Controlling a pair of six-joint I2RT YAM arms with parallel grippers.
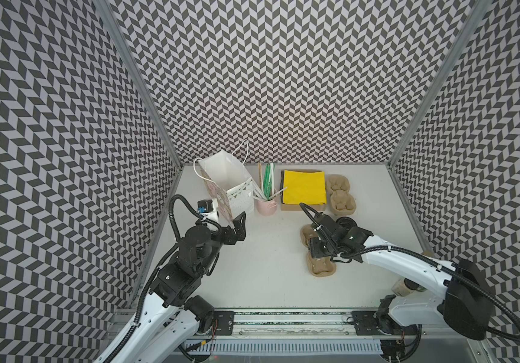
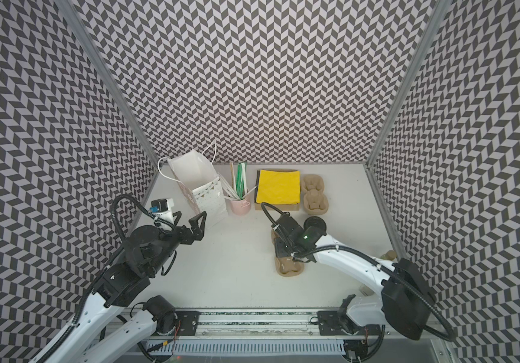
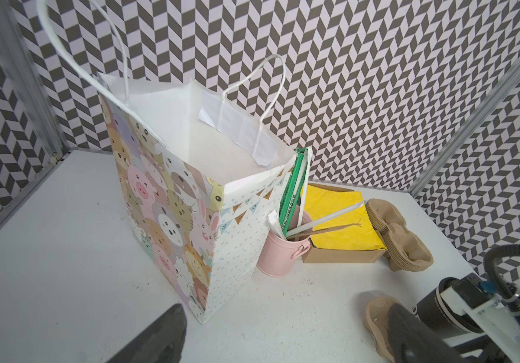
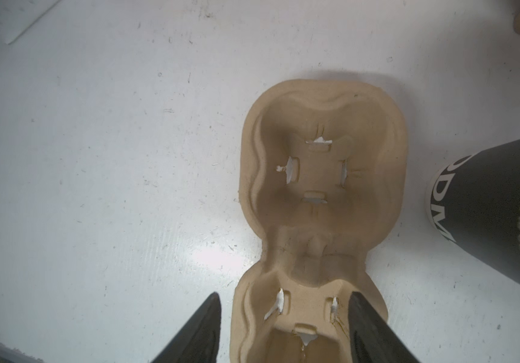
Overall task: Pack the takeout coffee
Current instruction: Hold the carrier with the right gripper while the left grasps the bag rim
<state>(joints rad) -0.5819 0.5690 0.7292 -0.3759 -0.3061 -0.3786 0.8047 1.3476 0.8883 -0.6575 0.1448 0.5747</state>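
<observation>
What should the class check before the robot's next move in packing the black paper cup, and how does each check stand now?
1. Black paper cup with white lettering upright: ok.
2. Cup seated in the tan moulded-pulp two-cup carrier: not ok; it stands beside it on the table.
3. Right gripper free to grasp: ok, its open fingers straddle the carrier's end.
4. Left gripper open and empty: ok.
5. Animal-print paper bag with white handles upright, mouth open: ok.
6. Round black lid pressed fully down: cannot tell.
</observation>
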